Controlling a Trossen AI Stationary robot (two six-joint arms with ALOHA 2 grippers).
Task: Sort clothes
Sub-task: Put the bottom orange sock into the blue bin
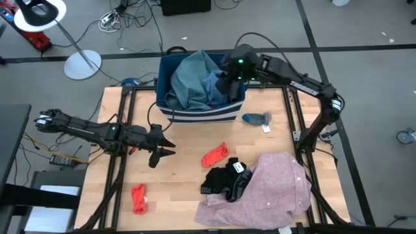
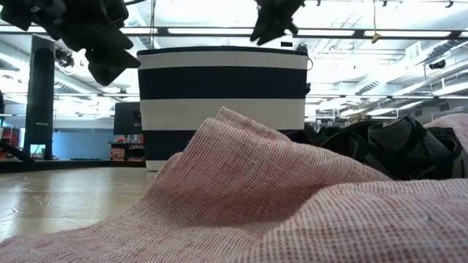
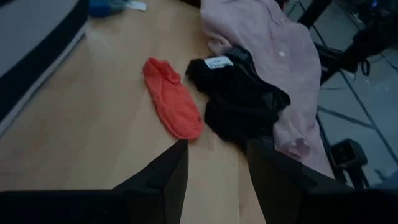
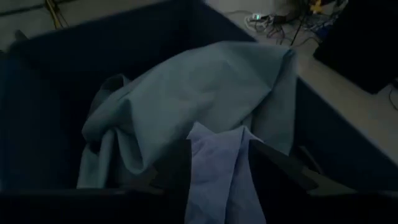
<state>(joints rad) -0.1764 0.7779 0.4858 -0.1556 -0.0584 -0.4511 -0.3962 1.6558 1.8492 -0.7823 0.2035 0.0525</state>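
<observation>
The dark blue white-striped bin (image 1: 195,112) stands at the table's far edge. In it lie a teal-grey garment (image 4: 186,93) and a bright blue piece (image 4: 214,180). My right gripper (image 4: 217,149) hangs open over the bin's right part, its fingers on either side of the blue piece. My left gripper (image 3: 216,149) hovers open above the bare wood at mid-left. Flat on the table lie a red sock (image 3: 171,99), a black garment (image 3: 239,99), the large pink shirt (image 1: 270,188), a second red sock (image 1: 138,197) and a small blue piece (image 1: 256,118). My right gripper's fingers (image 4: 267,165) stand apart beside the blue piece's upper fold (image 4: 211,140), slanting down from above the bin. Whether they touch the cloth, I cannot tell. The piece rests on the teal-grey garment inside the bin.
Black frame posts (image 1: 296,110) edge the table left and right. In the low view the pink shirt (image 2: 241,190) fills the foreground before the bin (image 2: 223,102). Bare wood (image 1: 182,188) lies between the near red sock and the black garment.
</observation>
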